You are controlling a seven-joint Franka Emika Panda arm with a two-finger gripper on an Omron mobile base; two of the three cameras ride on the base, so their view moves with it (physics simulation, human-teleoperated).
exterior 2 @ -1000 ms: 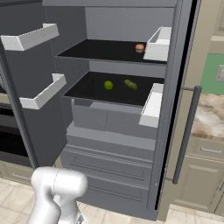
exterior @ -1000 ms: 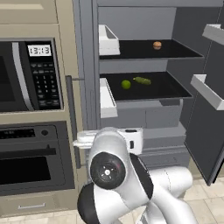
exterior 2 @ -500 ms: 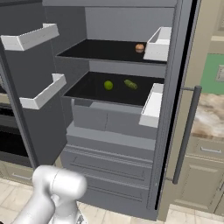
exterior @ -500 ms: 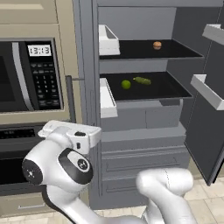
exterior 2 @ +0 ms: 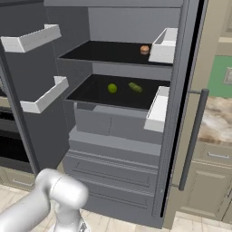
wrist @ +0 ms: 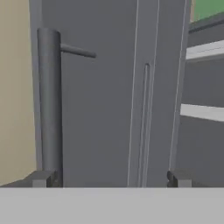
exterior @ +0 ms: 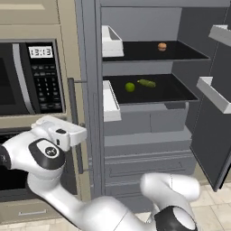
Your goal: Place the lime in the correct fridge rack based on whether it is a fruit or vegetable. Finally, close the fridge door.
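Resting on the lower fridge rack [exterior: 180,92], the lime [exterior: 130,87] sits just at nine o'clock of an elongated green item [exterior: 146,83]; placement appears done. Fridge door [wrist: 109,109] remains open. Gripper [wrist: 109,178] spread apart, empty, facing the door handle [wrist: 49,105].

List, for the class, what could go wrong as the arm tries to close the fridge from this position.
1. The gripper is open beside the door handle with nothing between its fingers; a push there may slide off the bar.
2. The lime lies loose beside the olive-green item on the lower shelf; a hard slam could roll it.
3. The right door also stands open, so shutting one door may leave the fridge open.
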